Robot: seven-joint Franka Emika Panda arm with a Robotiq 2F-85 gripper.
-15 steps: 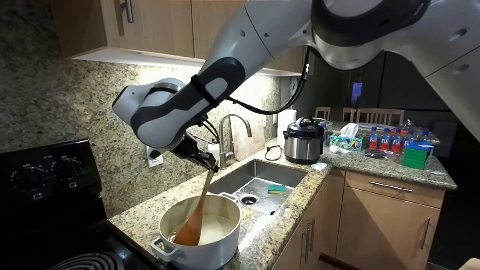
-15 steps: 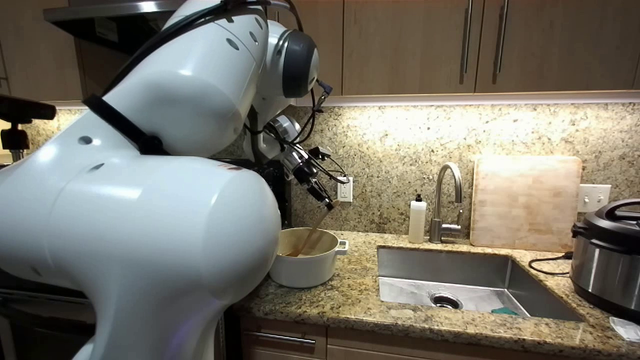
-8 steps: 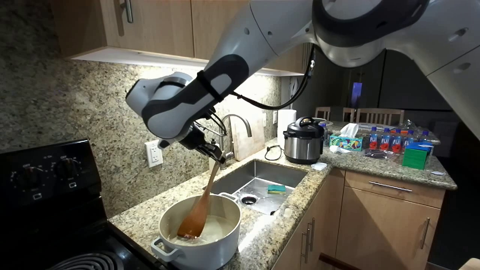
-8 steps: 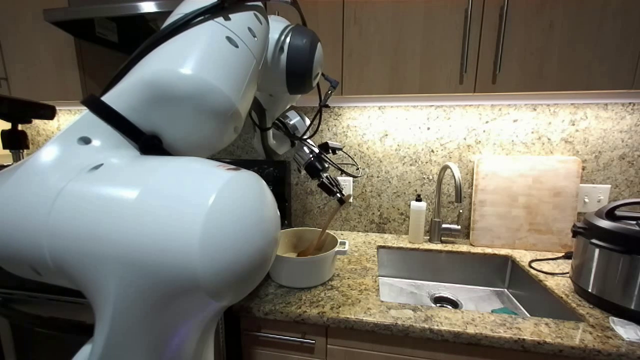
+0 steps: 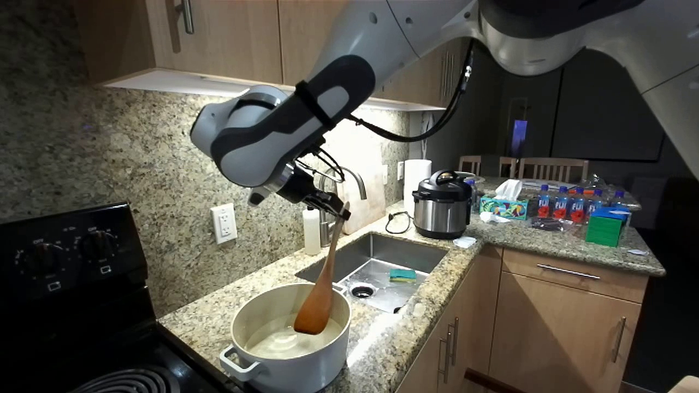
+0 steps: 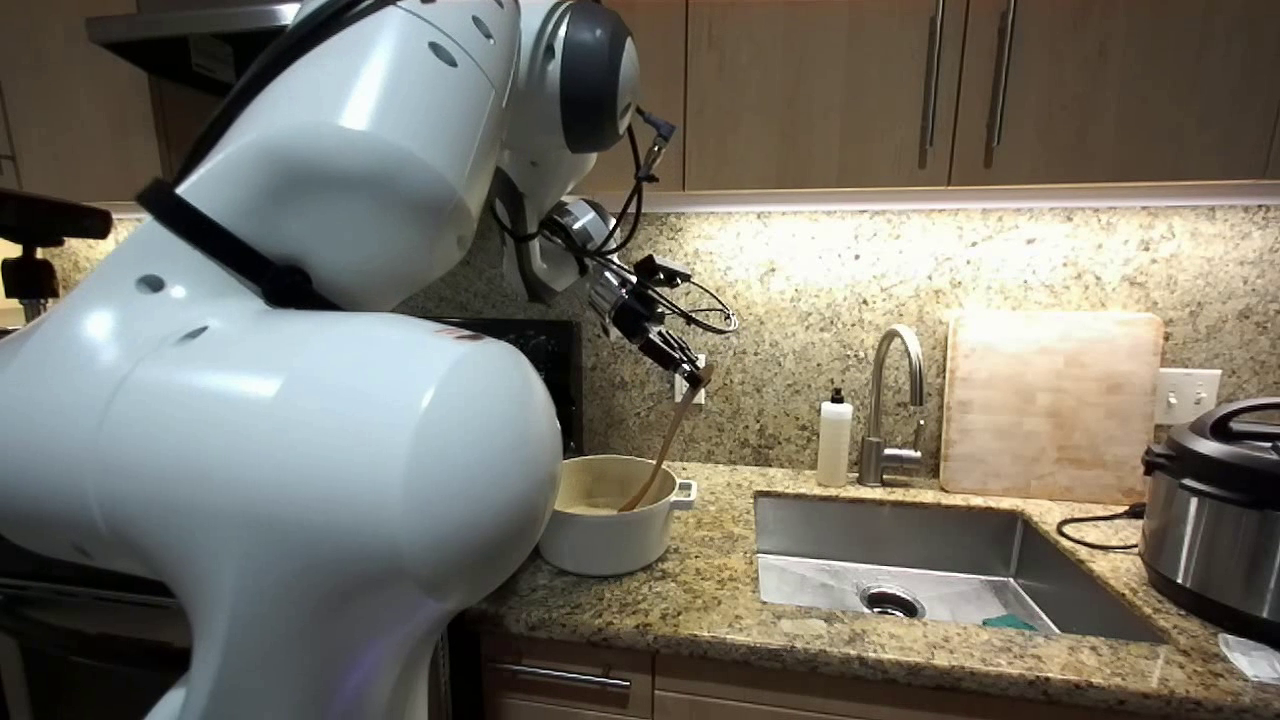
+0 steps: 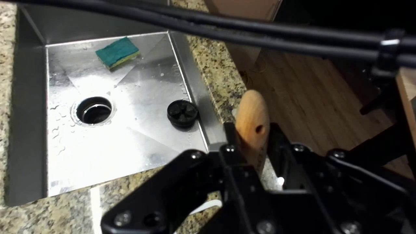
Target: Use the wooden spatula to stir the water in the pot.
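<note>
Spatula [image 5: 326, 274], just one, slants blade-down inside one two-handled pot [image 5: 319, 370], its upper end pinched in one gripper [image 7: 253, 130]; whether the blade [image 5: 313, 314] touches the water [image 5: 278, 343] is unclear. Beside the pot, one sink [image 7: 152, 89] contains one sponge [image 7: 117, 52]; beyond stands one cooker [image 5: 441, 215].

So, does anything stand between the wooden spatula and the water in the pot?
Nothing visible does. The gripper holds the wooden spatula with its blade inside the lidless pot; whether the blade touches the water, I cannot tell.
</note>
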